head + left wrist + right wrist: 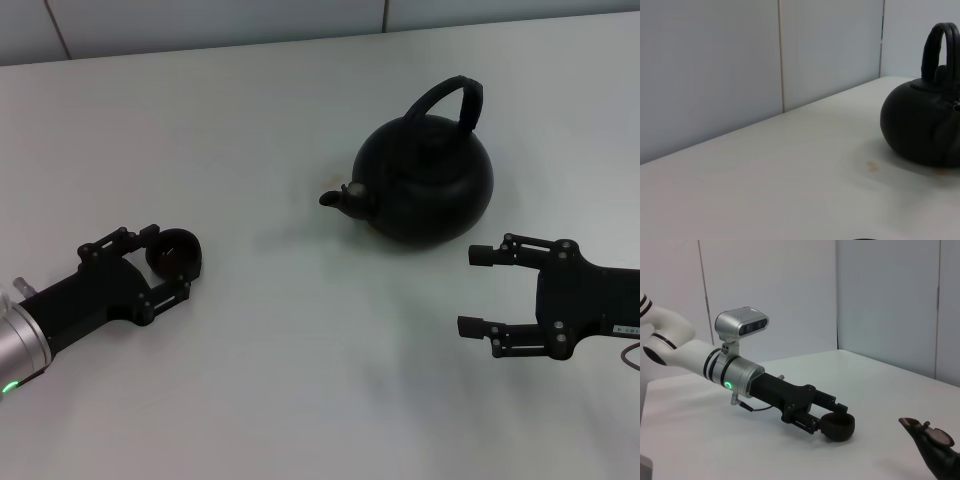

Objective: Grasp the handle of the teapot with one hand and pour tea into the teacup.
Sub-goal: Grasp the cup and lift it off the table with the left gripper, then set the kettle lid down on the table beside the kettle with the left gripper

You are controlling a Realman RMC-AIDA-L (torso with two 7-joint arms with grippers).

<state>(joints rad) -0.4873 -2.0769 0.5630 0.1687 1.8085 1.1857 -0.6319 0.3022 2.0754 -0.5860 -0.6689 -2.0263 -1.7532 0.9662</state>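
Sitting upright on the white table [280, 120], the teapot [425, 180] has its spout [335, 198] aimed toward the robot's left and its handle [450, 100] arched free overhead. Right gripper [480, 290] rests just in front of the pot, fingers spread apart, touching nothing. Teacup [177, 253] lies well left of the pot, between the left gripper's [160, 262] fingers, clamped. Grey panel wall [740, 60] behind the table.

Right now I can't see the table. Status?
Left tool shut on small black teacup. Right tool open, beside round black teapot, arched handle untouched. Nothing between.
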